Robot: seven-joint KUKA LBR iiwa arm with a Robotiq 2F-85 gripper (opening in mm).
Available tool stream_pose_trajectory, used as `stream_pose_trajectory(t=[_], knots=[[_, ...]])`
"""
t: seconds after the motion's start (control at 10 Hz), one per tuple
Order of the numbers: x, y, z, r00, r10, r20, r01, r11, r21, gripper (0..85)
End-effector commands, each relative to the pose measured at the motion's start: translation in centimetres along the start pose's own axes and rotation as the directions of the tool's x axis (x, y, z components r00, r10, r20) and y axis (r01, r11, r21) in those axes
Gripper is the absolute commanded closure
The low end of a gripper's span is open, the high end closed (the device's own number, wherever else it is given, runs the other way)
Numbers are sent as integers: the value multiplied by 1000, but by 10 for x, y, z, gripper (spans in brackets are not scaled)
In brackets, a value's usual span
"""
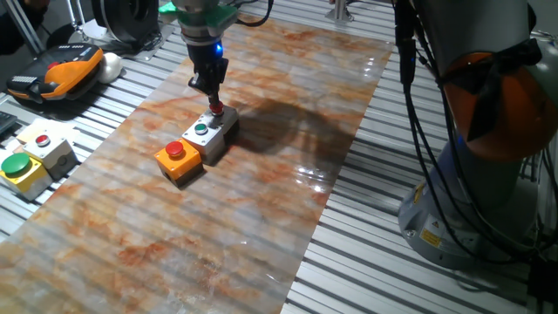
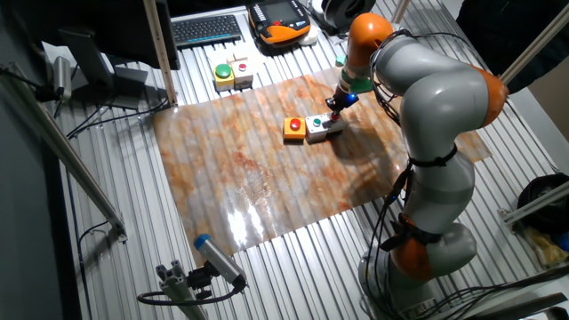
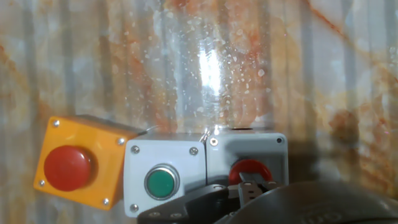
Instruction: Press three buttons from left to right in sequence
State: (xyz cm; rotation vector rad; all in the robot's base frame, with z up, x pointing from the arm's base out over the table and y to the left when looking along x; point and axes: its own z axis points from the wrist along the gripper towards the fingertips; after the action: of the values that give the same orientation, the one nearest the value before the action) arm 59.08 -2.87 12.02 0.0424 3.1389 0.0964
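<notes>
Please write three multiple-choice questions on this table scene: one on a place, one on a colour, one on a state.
1. Which button in the row is the gripper over?
A. the orange box's
B. the middle one
C. the end grey box's

2. What colour is the middle box's cap?
A. green
B. blue
C. yellow

3. How do the three boxes stand?
A. stacked
B. side by side in a row
C. far apart

Answers: 1 C, the fingertips are on the red cap of the end grey box; 2 A, the hand view shows green; 3 B, the orange box adjoins the grey pair.
</notes>
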Motion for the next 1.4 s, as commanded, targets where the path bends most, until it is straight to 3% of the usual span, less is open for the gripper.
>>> stream_pose_trajectory(t=[0.0,0.5,0.8,0.9,1.1,1.2,1.3], knots=[[0,-1,2,1000,-2,3,2,1000,-2,850],[3,-2,14,1000,1,9,-1,1000,-17,850],[5,8,-8,999,32,-12,-32,999,-26,850],[4,16,-24,998,48,-37,-49,998,-25,850],[5,35,-41,995,78,-65,-79,997,-14,850],[8,42,-44,980,142,-139,-146,989,-18,850],[12,48,-44,972,180,-149,-186,982,-26,680]])
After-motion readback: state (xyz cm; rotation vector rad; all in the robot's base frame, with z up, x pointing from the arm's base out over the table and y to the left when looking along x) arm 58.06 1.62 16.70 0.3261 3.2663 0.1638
